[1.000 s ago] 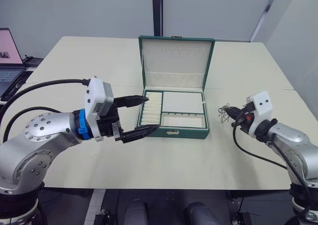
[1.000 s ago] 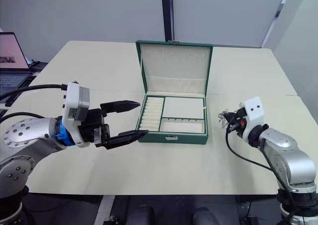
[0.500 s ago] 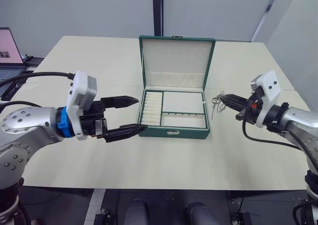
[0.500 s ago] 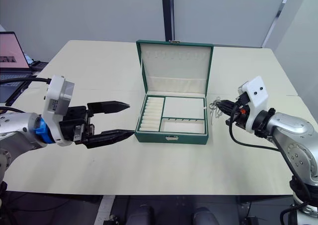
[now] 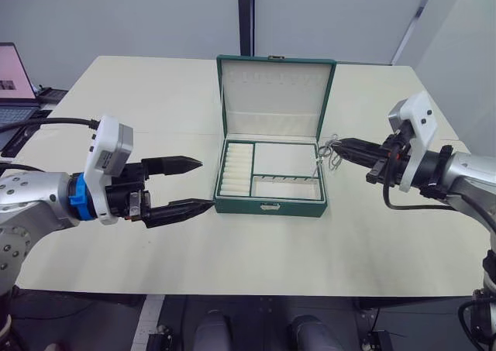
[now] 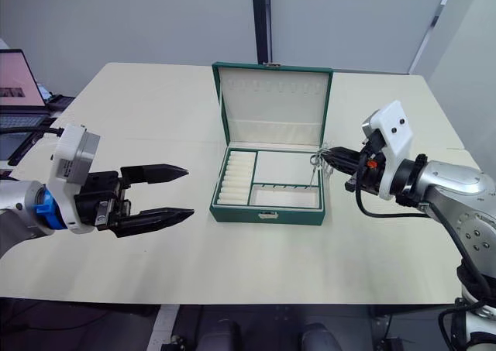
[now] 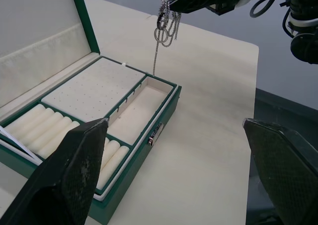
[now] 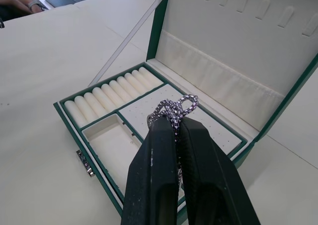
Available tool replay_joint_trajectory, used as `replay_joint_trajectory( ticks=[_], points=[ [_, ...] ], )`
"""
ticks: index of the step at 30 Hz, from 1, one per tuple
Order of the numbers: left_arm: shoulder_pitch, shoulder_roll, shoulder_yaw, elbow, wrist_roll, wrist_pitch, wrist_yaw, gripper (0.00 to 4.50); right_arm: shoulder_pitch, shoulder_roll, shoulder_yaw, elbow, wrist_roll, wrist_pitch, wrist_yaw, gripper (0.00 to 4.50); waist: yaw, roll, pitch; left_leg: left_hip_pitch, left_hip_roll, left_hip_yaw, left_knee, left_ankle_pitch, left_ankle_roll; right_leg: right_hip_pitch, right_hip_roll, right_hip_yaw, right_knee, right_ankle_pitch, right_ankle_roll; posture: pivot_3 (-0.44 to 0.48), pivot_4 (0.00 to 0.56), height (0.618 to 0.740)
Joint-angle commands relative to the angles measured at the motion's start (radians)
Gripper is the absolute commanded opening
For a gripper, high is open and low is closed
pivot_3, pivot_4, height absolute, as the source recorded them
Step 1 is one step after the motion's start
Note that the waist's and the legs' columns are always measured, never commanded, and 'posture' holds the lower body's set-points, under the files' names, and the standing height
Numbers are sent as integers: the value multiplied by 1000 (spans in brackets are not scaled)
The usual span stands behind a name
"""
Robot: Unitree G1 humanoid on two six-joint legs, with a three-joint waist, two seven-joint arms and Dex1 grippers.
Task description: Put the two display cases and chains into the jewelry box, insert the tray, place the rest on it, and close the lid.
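Nearest, on the left: left gripper [image 5: 194,185] hanging over the cream table [image 5: 256,250], fingers spread wide with nothing between them, tips aimed at the box's front-left corner but clearly apart from it

Over on the right: right gripper [image 5: 335,146] pinched tight on a silvery chain [image 7: 164,21], tips right above the box's right wall. Chain bunched into loops at the fingertips, one thin strand dangling down toward the small front compartment; can't tell from any view whether the strand's end touches the lining

Middle of the table: green jewelry box [image 5: 270,174], lid [image 5: 276,95] standing upright and open, cream lining inside. Tray already sitting in it, so whatever's under the tray stays hidden. Ring rolls on the left side, flat dotted pad at back right, little open trough at front right. Row of small tabs along the top of the lid, too tiny to make out properly

Far left edge: laptop [image 5: 14,87], cut off by the frame, screen lit
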Motion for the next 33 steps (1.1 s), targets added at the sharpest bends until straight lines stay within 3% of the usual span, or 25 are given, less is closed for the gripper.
replay_joint_trajectory(
  ticks=[1,14,33],
  points=[
    [3,11,46,0,13,-30,-20,4500,-34,-14,-6,-30,25,-2,-11,9,0,0,0,0,0,0,0,0,0,0,0,0,0,0,0,0,150,740],
    [79,20,111,-4,38,-49,-59,4500,-52,50,109,19,0,-61,-19,9,0,0,0,-1,0,0,0,0,0,-1,0,0,0,0,0,0,150,740],
    [149,-3,154,-76,19,-53,-18,4500,15,150,372,208,-246,-283,85,9,-1,0,0,-1,0,0,0,0,0,-2,0,0,0,0,0,0,150,740]
  ],
)
